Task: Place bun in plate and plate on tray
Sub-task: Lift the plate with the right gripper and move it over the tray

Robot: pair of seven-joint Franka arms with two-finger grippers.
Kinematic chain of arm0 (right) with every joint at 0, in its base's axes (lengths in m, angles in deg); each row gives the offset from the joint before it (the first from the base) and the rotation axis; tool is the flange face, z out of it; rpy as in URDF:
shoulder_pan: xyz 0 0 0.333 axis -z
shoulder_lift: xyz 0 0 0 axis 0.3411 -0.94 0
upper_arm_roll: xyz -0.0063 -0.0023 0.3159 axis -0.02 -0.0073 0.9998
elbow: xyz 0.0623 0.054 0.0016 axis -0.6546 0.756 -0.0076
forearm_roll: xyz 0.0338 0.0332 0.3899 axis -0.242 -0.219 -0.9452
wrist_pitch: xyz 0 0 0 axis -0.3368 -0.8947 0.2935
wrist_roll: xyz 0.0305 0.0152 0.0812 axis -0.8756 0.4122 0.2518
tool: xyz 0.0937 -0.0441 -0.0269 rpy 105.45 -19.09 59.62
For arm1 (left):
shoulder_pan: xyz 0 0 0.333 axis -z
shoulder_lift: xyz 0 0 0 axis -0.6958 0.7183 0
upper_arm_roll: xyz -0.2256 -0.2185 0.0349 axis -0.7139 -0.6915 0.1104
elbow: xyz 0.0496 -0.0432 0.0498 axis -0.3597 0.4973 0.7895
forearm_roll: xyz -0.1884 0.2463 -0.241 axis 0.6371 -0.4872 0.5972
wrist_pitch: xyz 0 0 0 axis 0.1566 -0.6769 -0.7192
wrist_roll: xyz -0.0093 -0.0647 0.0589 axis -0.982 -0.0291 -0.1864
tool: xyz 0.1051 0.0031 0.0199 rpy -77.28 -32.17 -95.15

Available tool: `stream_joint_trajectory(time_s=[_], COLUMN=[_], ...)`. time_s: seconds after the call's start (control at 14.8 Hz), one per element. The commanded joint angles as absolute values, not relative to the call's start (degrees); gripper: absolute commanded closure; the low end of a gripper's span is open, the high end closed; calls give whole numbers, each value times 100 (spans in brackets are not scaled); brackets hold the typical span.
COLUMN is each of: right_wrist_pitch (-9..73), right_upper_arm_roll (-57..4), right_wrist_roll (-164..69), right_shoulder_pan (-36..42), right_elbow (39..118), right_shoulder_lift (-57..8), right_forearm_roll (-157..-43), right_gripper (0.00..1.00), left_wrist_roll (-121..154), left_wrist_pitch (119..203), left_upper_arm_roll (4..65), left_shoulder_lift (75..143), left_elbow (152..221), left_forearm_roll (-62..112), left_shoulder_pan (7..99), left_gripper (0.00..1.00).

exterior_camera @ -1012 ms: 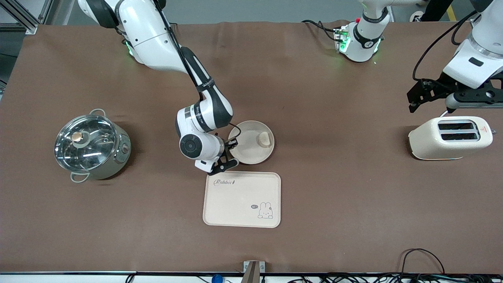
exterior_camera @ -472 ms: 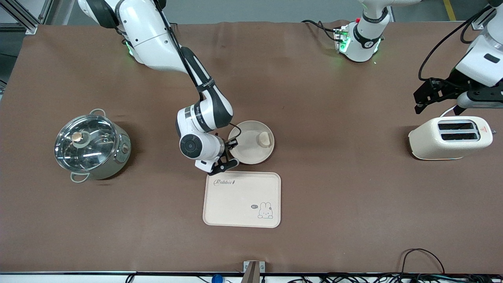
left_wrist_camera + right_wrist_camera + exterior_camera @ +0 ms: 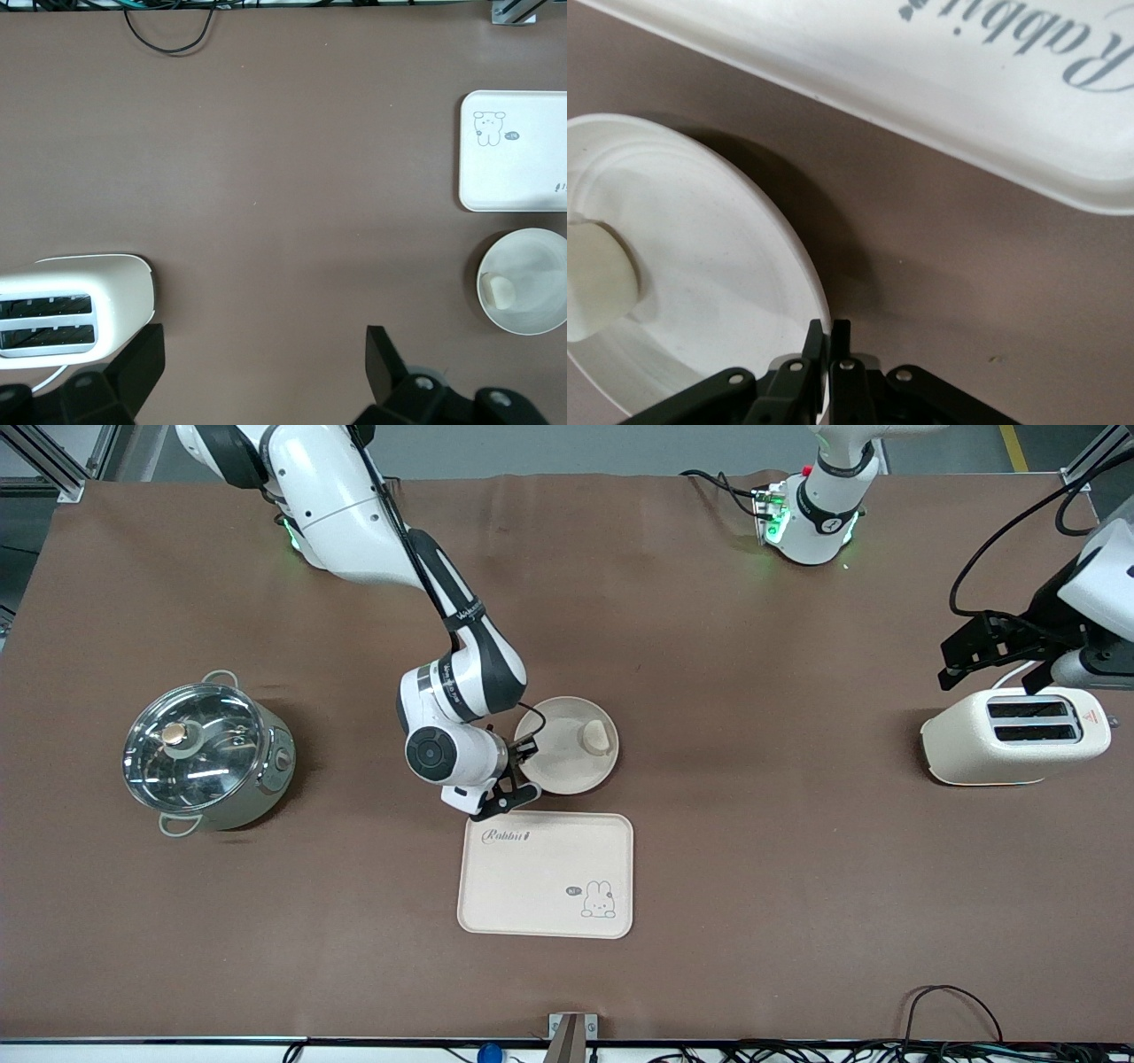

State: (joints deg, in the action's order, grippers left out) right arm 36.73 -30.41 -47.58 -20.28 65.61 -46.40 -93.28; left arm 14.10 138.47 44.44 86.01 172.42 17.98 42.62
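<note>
The round cream plate [image 3: 560, 771] sits on the table, just farther from the front camera than the tray [image 3: 545, 877], which has "Rabbit" lettering. The bun [image 3: 596, 736] lies in the plate, near the rim on the left arm's side. My right gripper [image 3: 524, 763] is shut on the plate's rim on the right arm's side. The right wrist view shows its fingertips [image 3: 830, 332] pinching the rim of the plate [image 3: 718, 266], with the bun [image 3: 598, 279] and the tray [image 3: 904, 80] close by. My left gripper [image 3: 263, 372] is open and empty, in the air beside the toaster [image 3: 1014, 735].
A steel pot with a glass lid [image 3: 205, 755] stands toward the right arm's end of the table. The white toaster also shows in the left wrist view [image 3: 71, 305]. Cables [image 3: 957, 1001] lie along the table edge nearest the front camera.
My left gripper has drifted toward the left arm's end of the table, by the toaster. My right gripper, the plate, the bun and the tray have not moved.
</note>
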Motion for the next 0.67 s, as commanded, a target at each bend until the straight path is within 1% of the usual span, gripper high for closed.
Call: stream_joint_trajectory(time_s=[0.0,0.2,0.4,0.61], right_wrist_pitch=[3631,3438,3455,3481], right_upper_arm_roll=[-3105,-3114,-3106,-3106], right_wrist_roll=[-4994,-5389,-5733,-5953], right_shoulder_pan=[-2049,-1795,-1522,-1285], right_elbow=[6499,5920,5446,4734], right_shoulder_lift=[-4394,-4428,-4542,-4972], right_forearm_roll=[-9455,-9455,-9464,-9499], right_gripper=[99,99,99,99], left_wrist_roll=[1303,1320,1320,1303], left_wrist_pitch=[13688,13688,13688,13688], left_upper_arm_roll=[4442,4442,4442,4442], left_shoulder_lift=[8674,8674,8665,8665], left_elbow=[17043,17043,17043,17051], left_forearm_roll=[1847,1847,1839,1847], left_shoulder_pan=[4224,4224,4224,4216], left_gripper=[0,0,0,0])
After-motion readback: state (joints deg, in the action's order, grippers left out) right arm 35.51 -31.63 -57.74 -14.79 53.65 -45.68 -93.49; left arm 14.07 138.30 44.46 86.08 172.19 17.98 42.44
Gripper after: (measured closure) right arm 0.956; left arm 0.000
